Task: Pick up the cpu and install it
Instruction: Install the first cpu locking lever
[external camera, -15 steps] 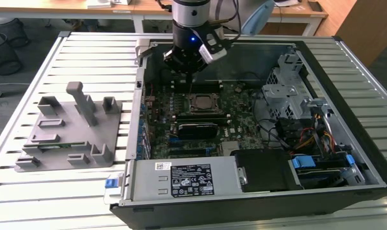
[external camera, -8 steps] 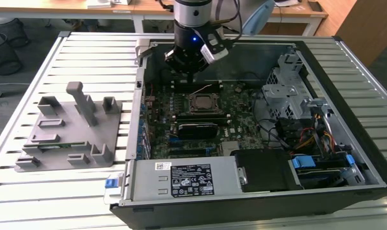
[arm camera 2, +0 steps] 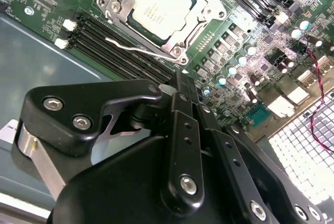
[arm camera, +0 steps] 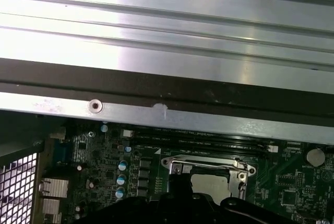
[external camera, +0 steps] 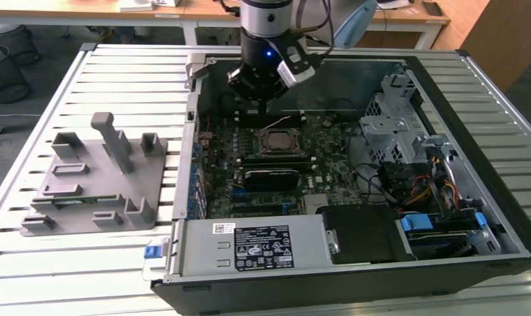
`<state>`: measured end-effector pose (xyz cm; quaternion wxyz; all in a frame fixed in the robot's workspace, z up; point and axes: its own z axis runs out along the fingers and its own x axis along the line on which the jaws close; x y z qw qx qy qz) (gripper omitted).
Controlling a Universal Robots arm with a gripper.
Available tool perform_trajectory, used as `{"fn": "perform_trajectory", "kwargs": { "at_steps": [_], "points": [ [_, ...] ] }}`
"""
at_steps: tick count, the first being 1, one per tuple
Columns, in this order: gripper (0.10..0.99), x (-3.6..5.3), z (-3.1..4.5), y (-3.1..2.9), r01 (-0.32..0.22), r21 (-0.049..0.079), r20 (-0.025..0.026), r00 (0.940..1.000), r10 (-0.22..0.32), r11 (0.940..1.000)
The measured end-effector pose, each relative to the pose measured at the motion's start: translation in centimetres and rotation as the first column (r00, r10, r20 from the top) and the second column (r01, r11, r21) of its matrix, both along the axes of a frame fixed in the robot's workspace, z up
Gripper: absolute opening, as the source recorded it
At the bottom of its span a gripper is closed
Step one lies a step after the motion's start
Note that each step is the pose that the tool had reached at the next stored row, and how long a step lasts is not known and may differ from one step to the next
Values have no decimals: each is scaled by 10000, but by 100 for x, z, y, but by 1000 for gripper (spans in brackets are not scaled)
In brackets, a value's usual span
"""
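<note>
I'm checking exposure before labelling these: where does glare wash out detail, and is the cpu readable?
In the first wrist view the ribbed table is blown out above the case; in the second wrist view the perforated grille glares white, while the cpu is evenly lit, its top bright but distinct; the exterior view shows mild reflections.

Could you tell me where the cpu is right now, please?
The square silvery-grey cpu sits in the metal-framed socket on the green motherboard inside the open computer case, beside the black memory slots, just below the gripper.
</note>
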<state>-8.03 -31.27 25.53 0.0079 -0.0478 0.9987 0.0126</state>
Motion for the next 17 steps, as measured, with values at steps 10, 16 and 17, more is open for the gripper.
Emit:
{"fn": "perform_trajectory", "kwargs": {
  "at_steps": [10, 16, 17],
  "points": [
    [106, 30, 0, 0, 0, 0, 0, 10000, 0, 10000],
    [106, 61, 0, 0, 0, 0, 0, 10000, 0, 10000],
    [106, 66, 0, 0, 0, 1, 0, 10000, 0, 10000]
  ]
}}
